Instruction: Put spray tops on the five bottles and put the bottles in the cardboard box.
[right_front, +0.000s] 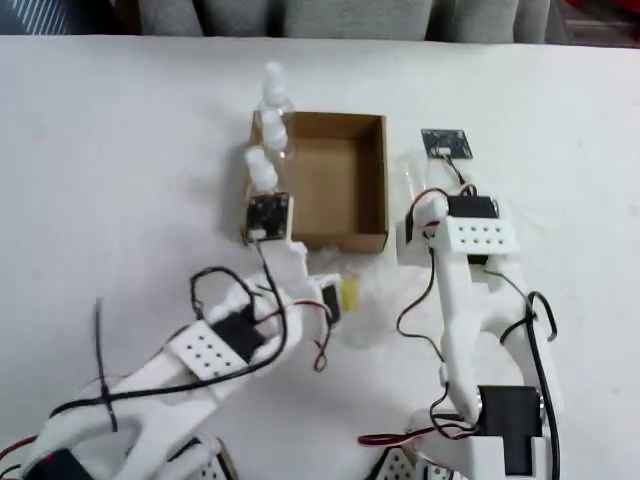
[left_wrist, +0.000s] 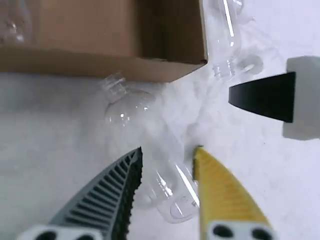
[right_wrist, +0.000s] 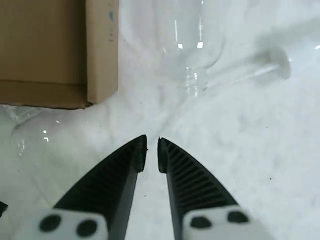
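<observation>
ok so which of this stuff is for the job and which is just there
for the job: cardboard box; row of three bottles with spray tops along its wall; topless clear bottle at the left tool; second topless bottle near the right tool
just there: white table; grey seats behind it

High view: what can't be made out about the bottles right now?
- High view: the clear plastic bottle at the left end effector shows only faintly beside that arm's yellow finger; grip unclear in the left wrist view.
- High view: whether the three bottles with white spray tops stand inside the brown cardboard box or beside it; that wrist covers the corner.
- Right wrist view: a second clear bottle is cut by the frame edge.
</observation>
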